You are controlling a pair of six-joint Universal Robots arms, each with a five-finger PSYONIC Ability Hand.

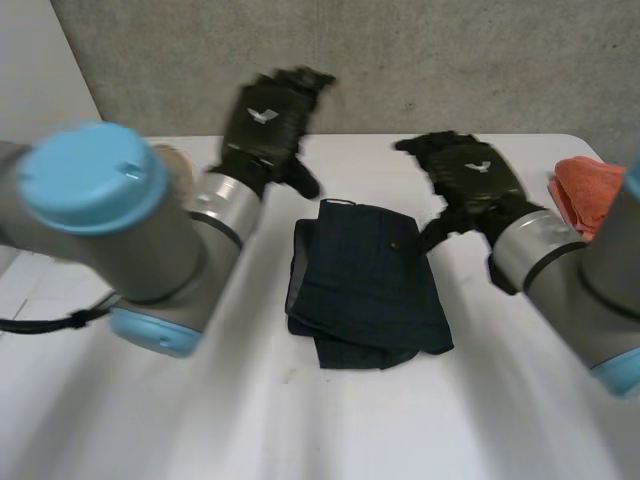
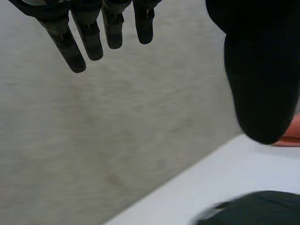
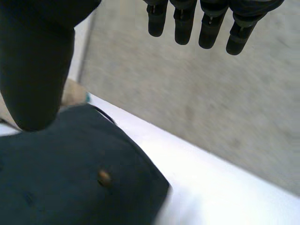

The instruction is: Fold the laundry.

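A dark navy garment lies folded into a compact rectangle in the middle of the white table; a small brown button shows on it in the right wrist view. My left hand hovers above the table's far edge, left of the garment, open with straight fingers and nothing in them. My right hand hangs just right of the garment's far corner, open too, fingers straight and thumb apart. The garment's dark edge shows under my left hand's palm.
An orange cloth lies at the table's right edge, beyond my right arm; a sliver of the orange cloth shows past the left thumb. A grey wall stands behind the table. A tan object sits behind my left arm.
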